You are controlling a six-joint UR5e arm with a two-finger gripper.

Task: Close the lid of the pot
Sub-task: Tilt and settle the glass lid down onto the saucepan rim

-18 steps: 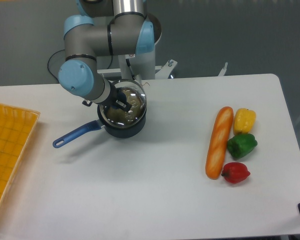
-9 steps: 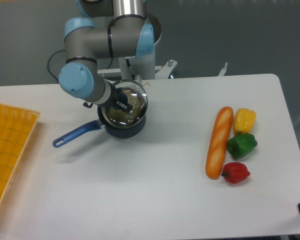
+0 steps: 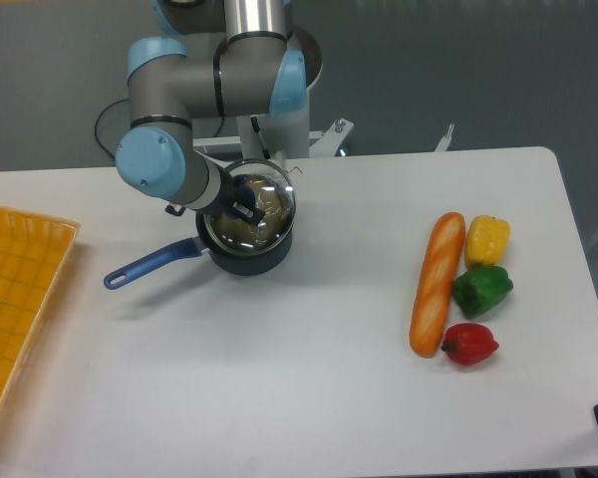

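The dark navy pot (image 3: 241, 255) stands on the white table left of centre, its long blue handle (image 3: 149, 267) pointing left and toward the front. The clear glass lid (image 3: 259, 209) with a thin metal rim sits tilted over the pot's mouth, its far edge raised. My gripper (image 3: 243, 204) reaches in from the left and is shut on the lid's blue knob, which its fingers mostly cover. The pot's inside shows dimly through the glass.
A yellow mesh tray (image 3: 10, 299) lies at the left edge. At the right lie a long orange bread roll (image 3: 437, 284), a yellow pepper (image 3: 486, 239), a green pepper (image 3: 481, 290) and a red pepper (image 3: 469, 344). The arm's base stands behind the pot.
The lid and gripper have shifted very slightly to the right over the pot. The pot's handle has swung a touch higher.
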